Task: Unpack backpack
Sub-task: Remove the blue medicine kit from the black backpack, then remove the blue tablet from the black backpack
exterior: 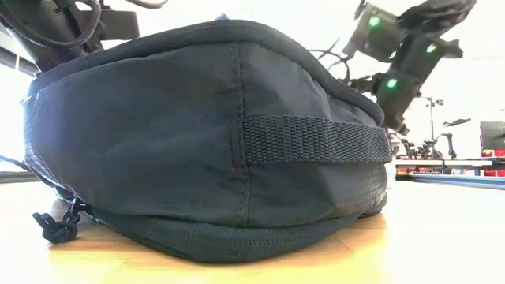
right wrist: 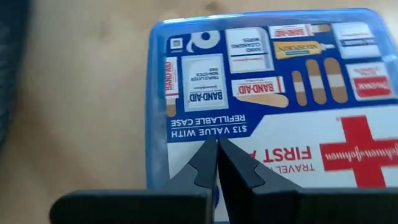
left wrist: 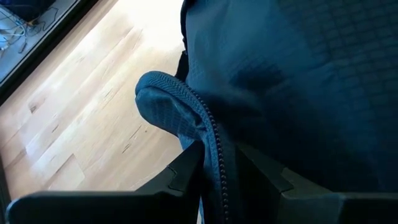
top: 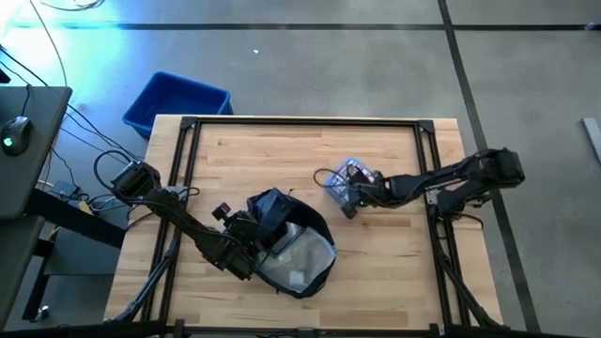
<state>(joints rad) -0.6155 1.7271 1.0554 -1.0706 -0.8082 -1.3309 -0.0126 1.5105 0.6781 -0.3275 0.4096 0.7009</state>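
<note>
I see a light wooden table (top: pixel 394 272) with a black frame along its edges, filling the lower middle of the high view. The dark backpack (top: pixel 291 246) lies on it, low and just left of centre. A blue first-aid case (top: pixel 346 180) is held by the right gripper, right of centre, apart from the backpack.

Grey concrete floor (top: pixel 357 66) — bright-blue bin (top: pixel 177 101) beside wooden table (top: pixel 282 155).

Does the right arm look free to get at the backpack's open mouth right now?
Not yet: the right gripper, shut, holds the first aid case, with bare table between it and the backpack.
</note>
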